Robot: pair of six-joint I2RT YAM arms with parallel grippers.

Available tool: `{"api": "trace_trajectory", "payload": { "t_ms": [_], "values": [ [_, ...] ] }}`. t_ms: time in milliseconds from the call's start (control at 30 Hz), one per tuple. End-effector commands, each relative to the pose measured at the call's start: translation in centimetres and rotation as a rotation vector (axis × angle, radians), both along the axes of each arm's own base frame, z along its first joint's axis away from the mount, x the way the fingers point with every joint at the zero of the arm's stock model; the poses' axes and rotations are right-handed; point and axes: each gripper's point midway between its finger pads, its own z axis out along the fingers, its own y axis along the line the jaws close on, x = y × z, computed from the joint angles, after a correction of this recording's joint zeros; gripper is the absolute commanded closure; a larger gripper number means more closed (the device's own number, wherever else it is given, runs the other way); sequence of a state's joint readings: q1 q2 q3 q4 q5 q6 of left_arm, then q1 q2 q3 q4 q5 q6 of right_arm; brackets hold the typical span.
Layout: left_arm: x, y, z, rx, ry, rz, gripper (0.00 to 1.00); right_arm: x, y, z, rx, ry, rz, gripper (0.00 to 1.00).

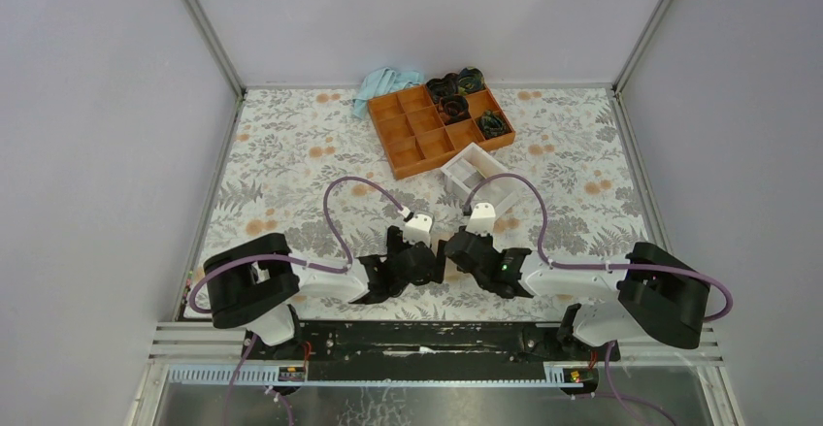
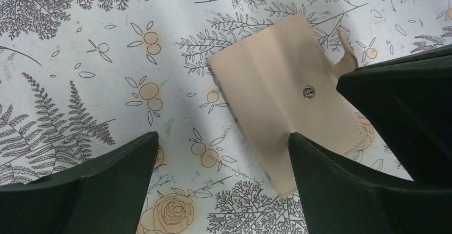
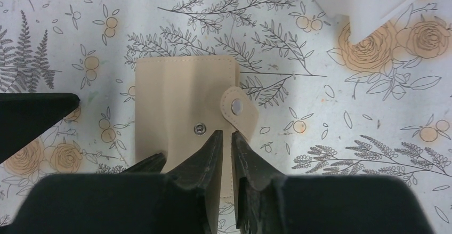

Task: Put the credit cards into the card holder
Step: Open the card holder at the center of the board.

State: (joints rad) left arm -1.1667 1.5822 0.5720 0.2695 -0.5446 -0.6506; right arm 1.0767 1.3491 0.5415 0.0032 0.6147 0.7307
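Left end effector (image 2: 224, 138), fingers spread wide, poised low over the bench (image 1: 291, 154): one finger (image 2: 341, 186) overlaps a corner of the card holder (image 2: 282, 90), the other stands over bare floral covering. Right end effector (image 3: 226, 135), fingers drawn almost together with a narrow slit between them, set at the holder's edge just beside the closure tab (image 3: 239, 106) and the snap stud (image 3: 200, 129); whether it pinches that edge cannot be told. The card holder, tan and closed, with its tab unfastened, lies on the bench at the near centre, between the two end effectors. Farther out: a white box (image 1: 476, 169) just beyond the arms, an orange compartment tray (image 1: 442, 125) behind it with dark items (image 1: 456, 84) in its far right cells, and a blue cloth (image 1: 383, 84) at the far edge.
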Motion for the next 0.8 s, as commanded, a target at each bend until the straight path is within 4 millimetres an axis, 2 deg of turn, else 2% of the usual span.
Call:
{"api": "trace_trajectory", "payload": {
  "t_ms": [0, 133, 367, 767],
  "values": [
    [0.1, 0.4, -0.6, 0.025, -0.005, 0.020, 0.01, 1.2, -0.1, 1.9, 0.008, -0.072, -0.049, 0.80],
    [0.0, 0.6, -0.6, 0.022, -0.003, 0.024, 0.01, 1.0, -0.3, 1.4, 0.004, -0.062, -0.063, 0.76],
    [0.0, 0.7, -0.4, 0.018, -0.006, 0.026, 0.01, 0.4, 0.3, 0.7, 0.064, -0.029, -0.051, 0.69],
    [-0.3, 1.3, -0.7, 0.023, -0.002, 0.037, 0.01, -0.1, -0.3, -0.4, 0.157, 0.017, -0.076, 0.66]
  ]
}}
